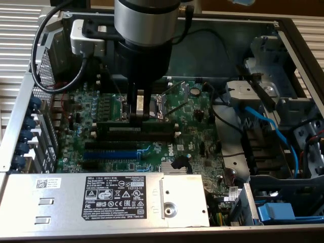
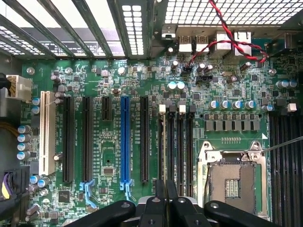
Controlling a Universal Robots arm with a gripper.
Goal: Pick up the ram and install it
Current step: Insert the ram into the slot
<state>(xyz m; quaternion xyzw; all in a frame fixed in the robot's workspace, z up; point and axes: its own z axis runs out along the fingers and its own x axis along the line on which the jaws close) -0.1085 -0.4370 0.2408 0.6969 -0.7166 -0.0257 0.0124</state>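
The ram (image 1: 154, 128) is a long green stick with a white label strip. It stands on edge along the black memory slots (image 1: 152, 137) in the middle of the motherboard (image 1: 197, 126). My gripper (image 1: 140, 115) comes straight down on its top edge, fingers pinched on the stick near its middle. In the wrist view the ram (image 2: 164, 146) shows edge-on as a thin line over the outermost memory slot, next to the other black memory slots (image 2: 180, 142). The gripper (image 2: 165, 191) is shut on it there. How deep the ram sits in the slot cannot be told.
A blue expansion slot (image 1: 109, 153) (image 2: 125, 137) lies beside the memory slots. The CPU socket (image 1: 161, 103) (image 2: 232, 179) sits on the other side. A silver power supply (image 1: 101, 197) fills the near edge. Blue cables (image 1: 263, 121) and drive bays stand at the exterior view's right.
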